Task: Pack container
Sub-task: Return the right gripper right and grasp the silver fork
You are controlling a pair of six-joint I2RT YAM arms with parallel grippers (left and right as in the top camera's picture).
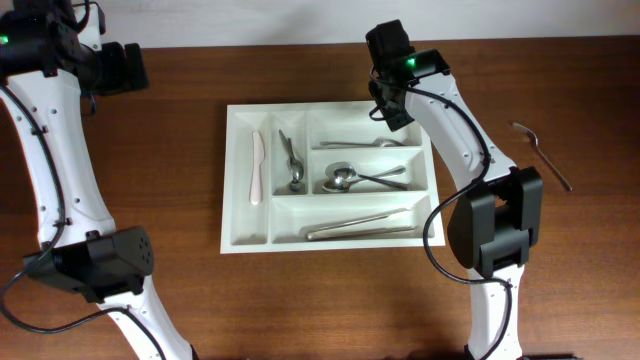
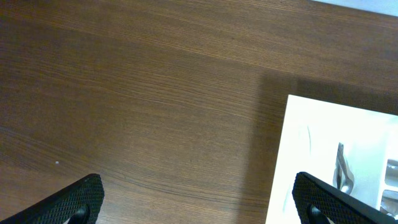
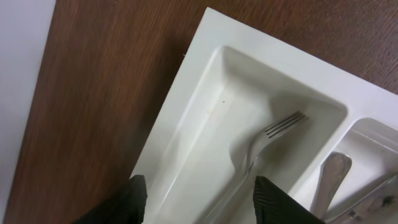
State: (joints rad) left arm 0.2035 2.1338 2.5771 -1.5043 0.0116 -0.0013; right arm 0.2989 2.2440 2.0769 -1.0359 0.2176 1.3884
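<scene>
The container (image 1: 236, 240), a white cutlery tray, lies mid-table with cutlery in all five compartments. My right gripper (image 1: 393, 118) hovers over its top wide compartment. In the right wrist view the right gripper (image 3: 199, 208) is open, and a metal fork (image 3: 264, 146) lies loose on the compartment floor between and beyond the black fingertips (image 3: 134, 199). The same fork (image 1: 355, 144) shows from overhead. My left gripper (image 1: 125, 68) sits at the far left back, wide open. In the left wrist view the left gripper (image 2: 199, 208) holds nothing over bare wood, with the container's edge (image 2: 305, 143) at the right.
A loose metal utensil (image 1: 545, 155) lies on the wood to the right of the tray, past my right arm. A white knife (image 1: 257, 165) fills the leftmost narrow slot. Spoons (image 1: 345, 178) and long pieces (image 1: 360, 225) occupy the other wide slots. A spoon handle (image 3: 329, 174) shows beside the fork's compartment.
</scene>
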